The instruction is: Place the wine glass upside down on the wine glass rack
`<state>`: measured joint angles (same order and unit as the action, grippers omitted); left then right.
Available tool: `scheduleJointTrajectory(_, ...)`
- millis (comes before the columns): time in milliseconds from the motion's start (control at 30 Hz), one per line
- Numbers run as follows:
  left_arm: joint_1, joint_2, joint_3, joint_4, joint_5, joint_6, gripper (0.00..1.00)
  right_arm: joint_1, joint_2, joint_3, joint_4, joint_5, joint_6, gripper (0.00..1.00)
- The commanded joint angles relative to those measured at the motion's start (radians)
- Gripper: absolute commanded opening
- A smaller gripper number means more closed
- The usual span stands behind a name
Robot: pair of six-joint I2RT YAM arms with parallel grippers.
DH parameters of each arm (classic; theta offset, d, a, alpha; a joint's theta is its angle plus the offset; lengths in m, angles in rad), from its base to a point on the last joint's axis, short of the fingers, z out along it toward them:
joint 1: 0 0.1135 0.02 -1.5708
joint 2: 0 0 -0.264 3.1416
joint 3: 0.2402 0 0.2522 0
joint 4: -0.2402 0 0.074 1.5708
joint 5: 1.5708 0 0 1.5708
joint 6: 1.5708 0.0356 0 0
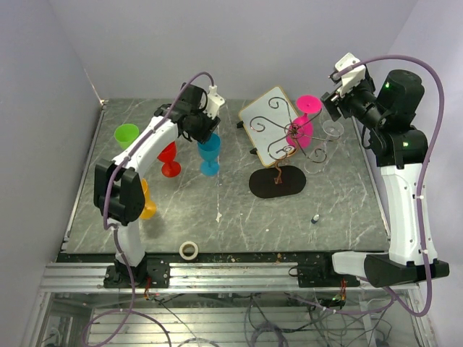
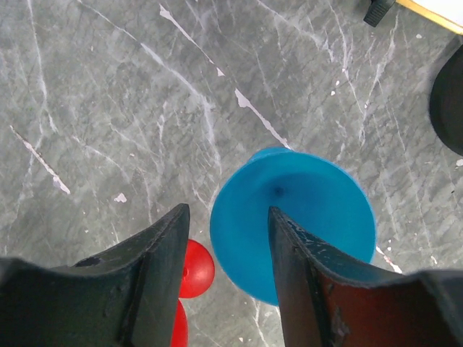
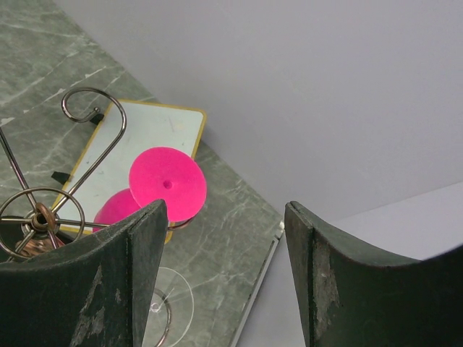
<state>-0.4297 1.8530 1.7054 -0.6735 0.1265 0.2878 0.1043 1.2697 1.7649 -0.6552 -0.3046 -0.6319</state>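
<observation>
A blue wine glass (image 1: 210, 155) stands on the grey marble table, left of the rack. In the left wrist view its open blue bowl (image 2: 293, 220) faces up at me. My left gripper (image 1: 205, 130) (image 2: 227, 211) hovers just over it, open, one finger on each side of the bowl's left wall, nothing clamped. The wine glass rack (image 1: 278, 155), dark wire scrolls on a black oval base (image 1: 278, 183), carries a pink glass (image 1: 304, 119) (image 3: 168, 182) hanging upside down and a clear glass (image 1: 332, 131) (image 3: 163, 298). My right gripper (image 1: 333, 107) (image 3: 224, 210) is open and empty, raised behind the rack's right side.
A red glass (image 1: 168, 159) (image 2: 194, 267) stands close left of the blue one. A green glass (image 1: 126, 133) and an orange glass (image 1: 147, 207) stand further left. The white board with a wooden rim (image 1: 262, 116) lies behind the rack. A tape roll (image 1: 189, 250) and a small object (image 1: 316, 217) lie near the front.
</observation>
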Motion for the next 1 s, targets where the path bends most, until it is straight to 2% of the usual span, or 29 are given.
scheduleJointTrajectory(0,-0.007,0.033,0.056,-0.030,-0.004,0.010,0.56,-0.013,-0.020,-0.012,0.024,-0.027,0.020,0.65)
scheduleJointTrajectory(500,-0.007,0.067,0.079,-0.061,0.015,0.018,0.28,-0.015,-0.006,-0.024,0.029,-0.039,0.015,0.65)
scheduleJointTrajectory(767,-0.007,0.050,0.111,-0.087,0.035,0.020,0.07,-0.016,-0.015,-0.027,0.025,-0.037,0.011,0.65)
scheduleJointTrajectory(967,-0.007,-0.043,0.113,-0.114,0.055,0.027,0.07,-0.016,-0.016,-0.020,0.011,-0.048,0.006,0.66)
